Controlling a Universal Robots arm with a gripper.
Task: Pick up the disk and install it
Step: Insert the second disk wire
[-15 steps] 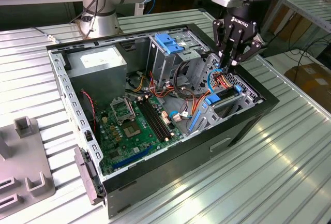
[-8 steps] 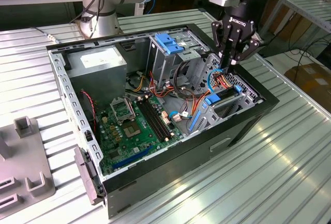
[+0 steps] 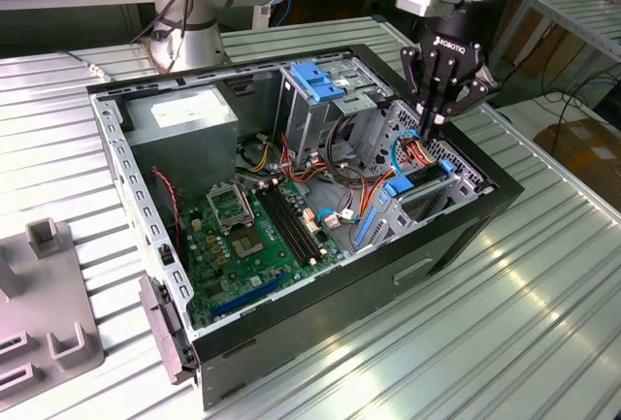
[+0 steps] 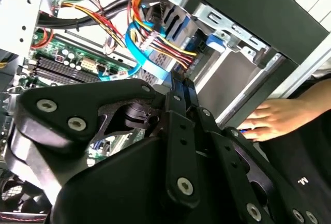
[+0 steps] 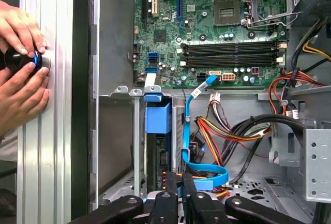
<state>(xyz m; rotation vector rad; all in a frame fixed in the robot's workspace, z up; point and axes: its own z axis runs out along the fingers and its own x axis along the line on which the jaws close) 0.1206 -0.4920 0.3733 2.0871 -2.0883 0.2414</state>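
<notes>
The gripper [image 3: 434, 121], fingers closed on what looks like a cable, hovered over the disk [image 5: 157, 151], which sat edge-up in its bay at the computer case's [image 3: 456, 236] front corner, apparently installed.

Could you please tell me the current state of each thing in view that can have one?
Gripper: closed on what looks like a cable, fingertips pointing down over the drive bay.
Disk: slotted on edge in the bay, blue bracket showing.
Computer case: lying on its side, side panel off.
Processor socket: bare, no cooler.
Memory slots: empty.
Person's hands: closed around a round black knob beside the case.
</notes>
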